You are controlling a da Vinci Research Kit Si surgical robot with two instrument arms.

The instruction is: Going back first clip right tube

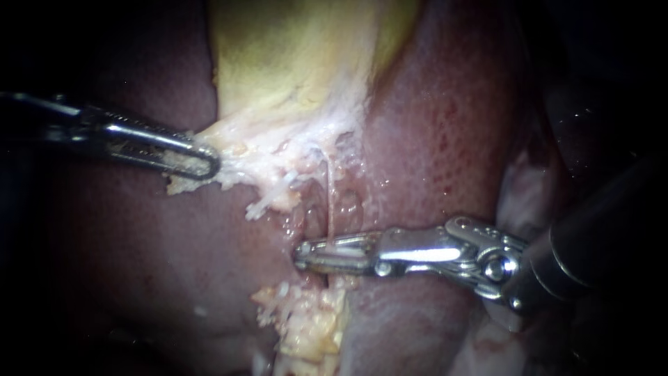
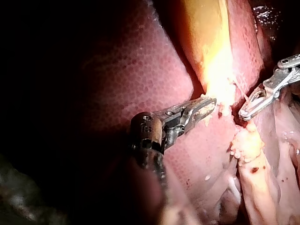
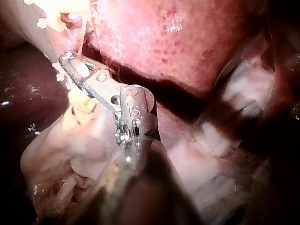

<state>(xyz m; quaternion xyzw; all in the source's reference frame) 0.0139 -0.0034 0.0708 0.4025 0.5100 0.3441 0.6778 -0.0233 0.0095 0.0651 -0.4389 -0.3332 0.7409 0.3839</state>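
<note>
A thin pale tube (image 1: 327, 198) runs down from the frayed white tissue under the yellow gallbladder (image 1: 292, 49) into the jaws of my right instrument (image 1: 306, 255). Those long slotted jaws lie close together across the tube, their tips meeting past it. In the right wrist view the tube (image 3: 82, 40) enters the jaws of my right instrument (image 3: 70, 63) from ahead. My left instrument (image 1: 205, 161) is shut on the pale tissue (image 1: 233, 157) at the gallbladder's lower edge, holding it out to the left. The left wrist view shows my left instrument (image 2: 206, 107) and my right instrument (image 2: 244, 111) near each other. A white clip shows in the jaws of my right instrument.
Dark red liver (image 1: 445, 139) surrounds the site on both sides. A lump of yellow-white fatty tissue (image 1: 309, 324) lies just below the right jaws. More pale tissue (image 1: 522, 188) sits by the right instrument's wrist joint. In the left wrist view the gallbladder (image 2: 206, 37) stretches away beyond the jaws.
</note>
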